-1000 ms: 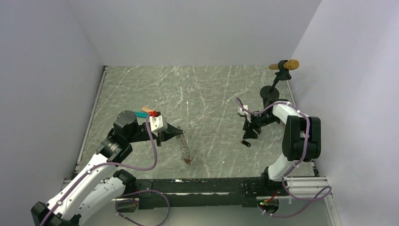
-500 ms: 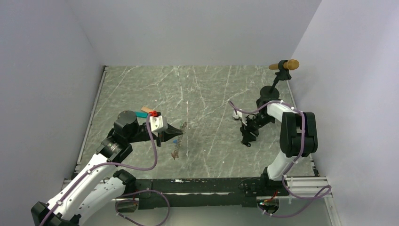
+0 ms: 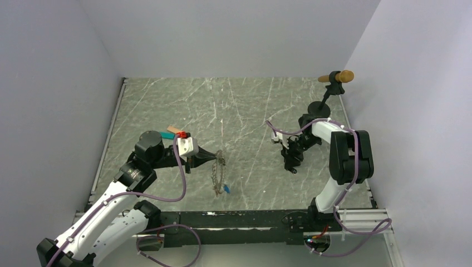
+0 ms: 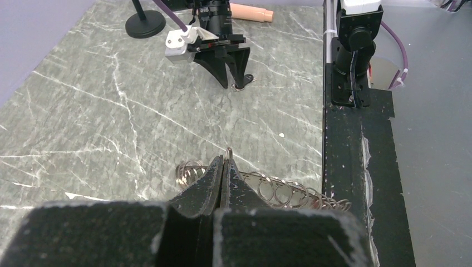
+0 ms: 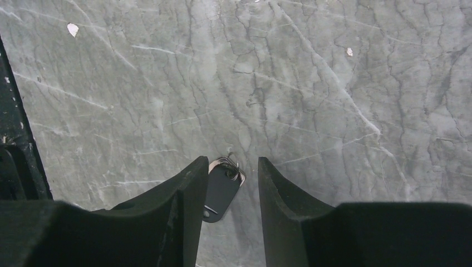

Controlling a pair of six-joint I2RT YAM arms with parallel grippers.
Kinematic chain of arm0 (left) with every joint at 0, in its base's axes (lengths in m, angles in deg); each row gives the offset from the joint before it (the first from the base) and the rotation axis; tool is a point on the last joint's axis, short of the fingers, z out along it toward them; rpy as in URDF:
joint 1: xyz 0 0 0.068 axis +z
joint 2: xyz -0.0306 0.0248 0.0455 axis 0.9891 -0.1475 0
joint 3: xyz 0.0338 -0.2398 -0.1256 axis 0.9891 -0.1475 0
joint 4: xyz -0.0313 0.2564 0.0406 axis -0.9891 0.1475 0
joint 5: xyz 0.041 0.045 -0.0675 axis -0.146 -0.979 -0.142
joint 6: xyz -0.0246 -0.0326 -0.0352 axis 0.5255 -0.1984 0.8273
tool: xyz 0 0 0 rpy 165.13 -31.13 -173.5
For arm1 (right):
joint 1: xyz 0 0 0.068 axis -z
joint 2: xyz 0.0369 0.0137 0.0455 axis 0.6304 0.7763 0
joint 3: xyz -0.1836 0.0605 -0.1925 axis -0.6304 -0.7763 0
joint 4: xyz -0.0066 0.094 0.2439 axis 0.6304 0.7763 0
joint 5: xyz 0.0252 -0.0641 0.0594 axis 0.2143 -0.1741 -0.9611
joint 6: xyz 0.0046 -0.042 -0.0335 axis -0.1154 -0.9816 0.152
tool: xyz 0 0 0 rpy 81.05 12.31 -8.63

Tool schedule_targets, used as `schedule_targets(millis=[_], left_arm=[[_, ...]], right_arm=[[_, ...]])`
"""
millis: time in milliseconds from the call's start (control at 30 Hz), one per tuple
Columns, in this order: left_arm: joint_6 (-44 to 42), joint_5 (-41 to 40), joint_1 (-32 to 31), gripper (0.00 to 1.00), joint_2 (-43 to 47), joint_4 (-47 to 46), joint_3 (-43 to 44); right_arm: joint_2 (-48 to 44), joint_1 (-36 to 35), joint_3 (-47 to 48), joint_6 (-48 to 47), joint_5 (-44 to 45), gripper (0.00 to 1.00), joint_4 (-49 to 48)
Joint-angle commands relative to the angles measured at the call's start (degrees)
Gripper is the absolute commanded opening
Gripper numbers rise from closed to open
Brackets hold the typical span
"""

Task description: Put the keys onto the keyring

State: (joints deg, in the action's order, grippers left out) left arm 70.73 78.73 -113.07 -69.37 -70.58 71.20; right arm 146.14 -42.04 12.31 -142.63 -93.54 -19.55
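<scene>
L claw (image 4: 222, 167) is pinched shut on the keyring (image 3: 218, 172), which dangles near the desk's (image 3: 245, 111) front edge. A blue key (image 3: 227, 189) at its low end looks already threaded. R claw (image 5: 229, 165) is open, astride a black key (image 5: 221, 192) lying flat, not yet gripped. So approx. one key on; black one left to grab & thread.

Counter (image 3: 239, 105) mid & 12 o'clock side open, wide lane btw arms. Obstacles: stand (image 3: 318, 107) at 2 o'clock by R arm; blocks (image 3: 171, 132) at 9 o'clock; keyring (image 3: 218, 173) at 6 o'clock, pinched in L claw (image 3: 213, 158). Black key (image 5: 221, 192) sits in R claw (image 5: 231, 167) gap.
</scene>
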Motion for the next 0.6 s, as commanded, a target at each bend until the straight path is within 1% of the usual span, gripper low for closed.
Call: schedule_targets(millis=[0, 167, 567], left_arm=[[-0.92, 1.62, 0.16, 0.0, 0.63, -2.49, 2.04], [-0.97, 1.59, 0.1, 0.0, 0.65, -2.37, 2.04], [-1.04, 1.51, 0.15, 0.0, 0.63, -2.37, 2.03]], right_arm=[[1.23, -0.25, 0.92, -0.1, 1.6, 0.4, 0.06], [1.76, -0.25, 1.28, -0.27, 1.57, 0.35, 0.8], [2.01, -0.01, 1.36, -0.89, 1.73, 0.32, 2.02]])
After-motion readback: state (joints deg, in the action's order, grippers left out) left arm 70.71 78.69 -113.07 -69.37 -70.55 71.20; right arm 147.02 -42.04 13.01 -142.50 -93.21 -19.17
